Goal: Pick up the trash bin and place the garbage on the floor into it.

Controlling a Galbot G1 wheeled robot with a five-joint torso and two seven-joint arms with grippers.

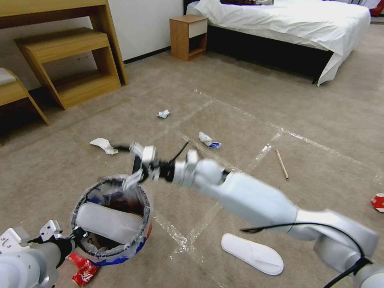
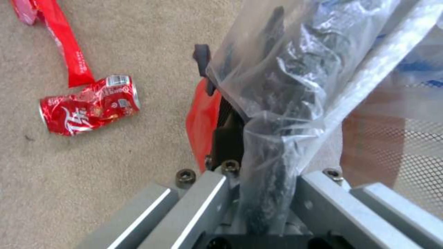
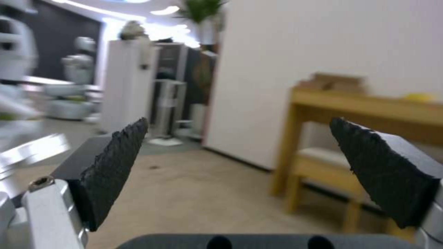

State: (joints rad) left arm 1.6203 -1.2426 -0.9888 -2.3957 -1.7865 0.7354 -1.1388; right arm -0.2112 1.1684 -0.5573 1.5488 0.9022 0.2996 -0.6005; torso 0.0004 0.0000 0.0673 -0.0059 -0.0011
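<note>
I'm steering through a staged bedroom: a white-sheeted bed (image 1: 288, 20), wooden nightstand (image 1: 188, 37), wooden shelving (image 1: 68, 60), and taped grid lines across the carpet (image 1: 240, 100).

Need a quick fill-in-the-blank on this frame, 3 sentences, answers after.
1. The left gripper is shut on the rim of the ___.
2. One white slipper sits in the trash bin; the other slipper lies on the ___.
3. The right gripper is empty, its fingers ___.

Answers: trash bin; floor; open
</note>
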